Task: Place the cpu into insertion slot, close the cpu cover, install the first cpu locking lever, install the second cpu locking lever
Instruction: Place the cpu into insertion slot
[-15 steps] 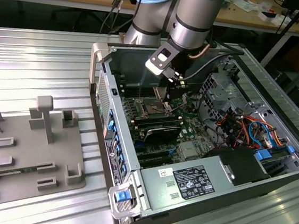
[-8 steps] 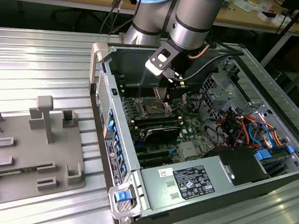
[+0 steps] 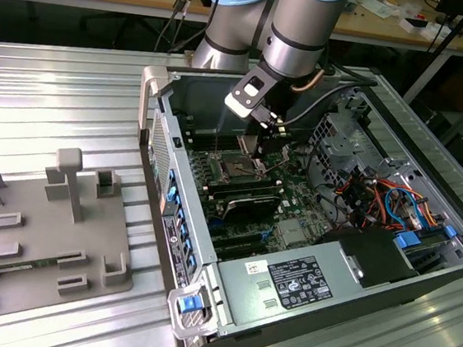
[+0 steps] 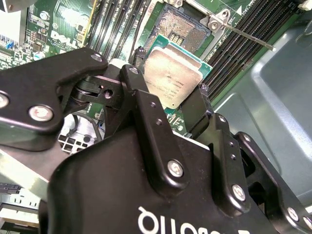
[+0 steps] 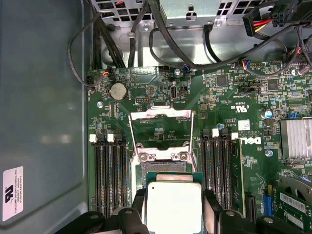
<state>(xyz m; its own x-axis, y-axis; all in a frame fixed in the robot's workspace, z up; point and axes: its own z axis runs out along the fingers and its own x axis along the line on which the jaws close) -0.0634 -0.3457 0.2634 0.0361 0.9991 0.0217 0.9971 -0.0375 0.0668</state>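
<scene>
My gripper (image 4: 168, 90) is shut on the cpu (image 4: 173, 78), a flat square chip with a silver-grey top on a green edge, one black finger on each side. In the first wrist view the cpu (image 5: 174, 204) hangs in the gripper (image 5: 174, 210) just short of the insertion slot (image 5: 161, 168), partly covering it. The slot's dark pin field (image 4: 178, 29) lies open beyond the chip. The shiny cpu cover (image 5: 161, 115) stands swung open past the slot. A thin metal locking lever (image 4: 243, 35) sticks out unlatched beside the socket. In the exterior view the gripper (image 3: 262, 135) hovers above the socket (image 3: 240, 168) inside the computer case.
Long black memory slots (image 5: 109, 170) flank the socket on both sides. A finned heatsink (image 5: 295, 139) and cable bundles (image 5: 204, 53) sit nearby. The case wall (image 5: 44, 122) rises close by. A power supply (image 3: 286, 283) fills the case's near end; a grey fixture plate (image 3: 34, 236) lies at the exterior view's left.
</scene>
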